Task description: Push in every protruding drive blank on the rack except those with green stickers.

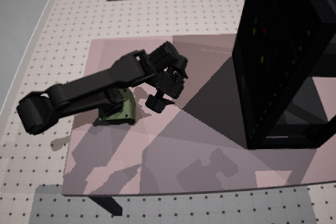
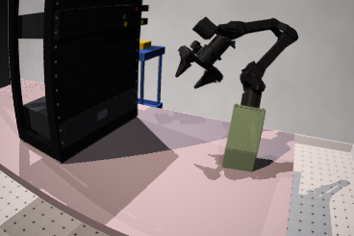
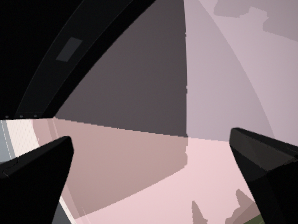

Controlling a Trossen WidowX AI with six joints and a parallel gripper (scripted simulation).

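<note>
The black rack (image 2: 82,66) (image 1: 274,63) (image 3: 60,23) stands on the pink table (image 2: 168,192) (image 1: 151,164). Near its top are small red (image 2: 137,8) (image 1: 264,30), green (image 2: 124,16) (image 1: 255,18) and yellow (image 2: 125,24) (image 1: 254,31) stickers. Two dark blanks (image 2: 144,8) (image 2: 143,20) stick out past the rack's top corner. My gripper (image 2: 189,79) (image 3: 152,141) is open and empty. It hangs in the air well short of the rack's front, at about the height of its upper half, and points down at the table in front of the rack.
The arm stands on an olive green block (image 2: 245,136) (image 1: 120,109) on the table. A blue stand (image 2: 151,73) with a yellow thing (image 2: 145,44) on top is behind the table. The table's edge (image 1: 183,193) runs close to the rack's base.
</note>
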